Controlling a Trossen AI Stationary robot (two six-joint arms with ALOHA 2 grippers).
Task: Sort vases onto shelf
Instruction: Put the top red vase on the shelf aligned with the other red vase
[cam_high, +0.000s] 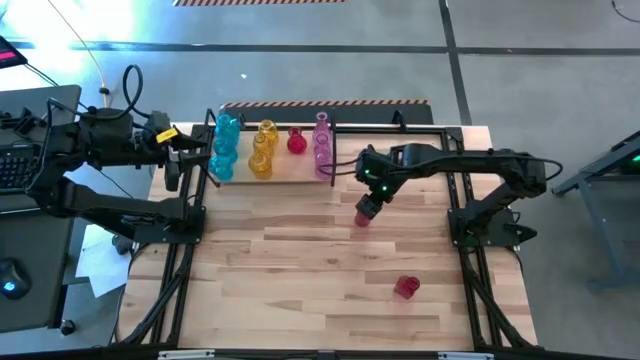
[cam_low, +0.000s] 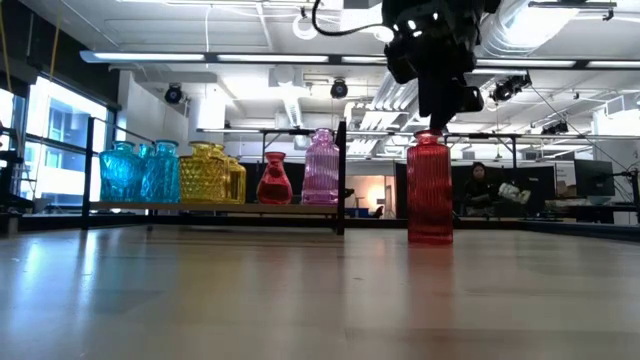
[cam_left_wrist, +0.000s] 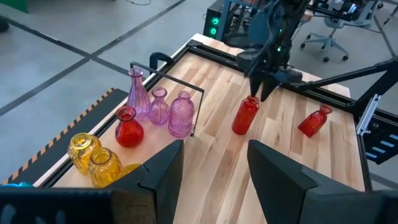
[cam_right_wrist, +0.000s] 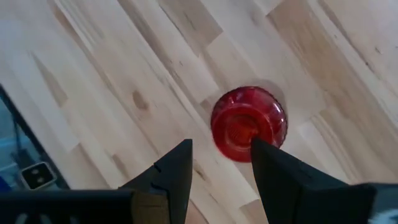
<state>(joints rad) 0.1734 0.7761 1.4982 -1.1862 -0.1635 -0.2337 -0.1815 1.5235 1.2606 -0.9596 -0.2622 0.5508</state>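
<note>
Hovering right end effector (cam_low: 432, 122), fingers parted, empty, directly above upright red vase (cam_low: 430, 190) on tabletop (cam_high: 300, 260); next: descend, clamp neck, carry to shelf (cam_low: 215, 208).

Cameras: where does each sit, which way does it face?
High: overhead, straight down; both arms, shelf.
Low: tabletop height, level; right gripper above upright red vase.
Left wrist: over the shelf's end, facing across the table; left gripper open.
Right wrist: straight down onto that vase's mouth.
All four share that vase.
</note>
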